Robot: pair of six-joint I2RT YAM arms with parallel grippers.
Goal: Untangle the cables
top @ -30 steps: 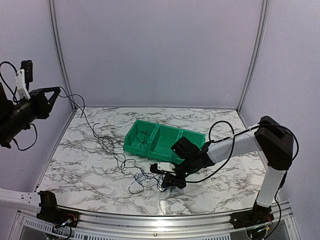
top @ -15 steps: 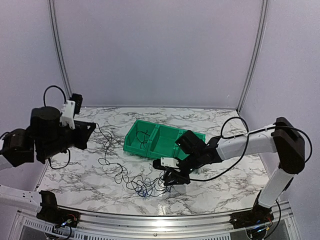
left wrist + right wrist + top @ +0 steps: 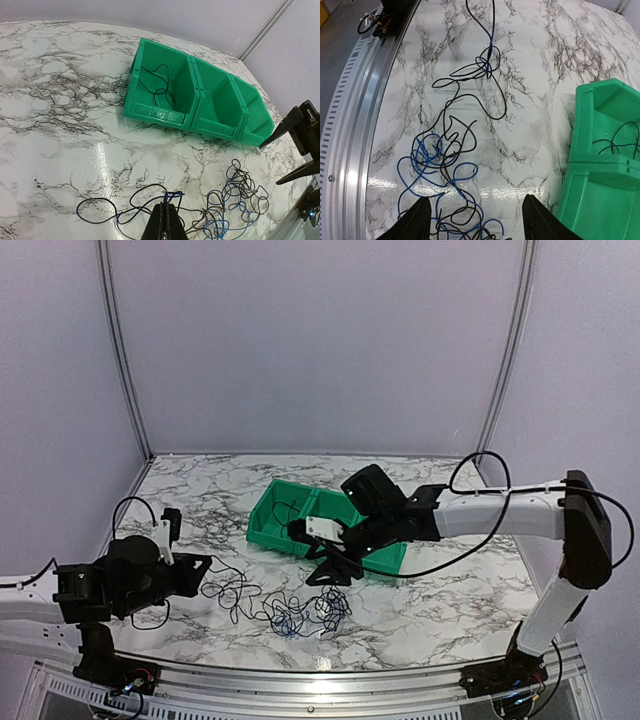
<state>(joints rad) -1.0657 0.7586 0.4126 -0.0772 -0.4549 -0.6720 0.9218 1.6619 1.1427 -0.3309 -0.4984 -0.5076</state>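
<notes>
The cables [image 3: 295,608] lie as a loose tangle of thin black and blue wires on the marble table, in front of the green bin; in the right wrist view the cables [image 3: 445,155] spread out just ahead of my fingers. My left gripper [image 3: 204,565] is low over the table at the left. In its wrist view the left gripper [image 3: 168,206] is shut on a blue cable end, with black loops trailing toward the cables [image 3: 235,200]. My right gripper [image 3: 330,573] hangs open above the tangle's far edge, and the right gripper [image 3: 477,220] holds nothing.
A green three-compartment bin [image 3: 270,532] stands mid-table; one black wire [image 3: 157,87] lies in its left compartment. The bin's wall [image 3: 605,150] is close on my right gripper's right. The metal rail [image 3: 350,150] runs along the table's near edge.
My left arm has swung down from high at the left to table level, still holding its cable. My right gripper has opened, let go of the tangle, and lifted back toward the bin.
</notes>
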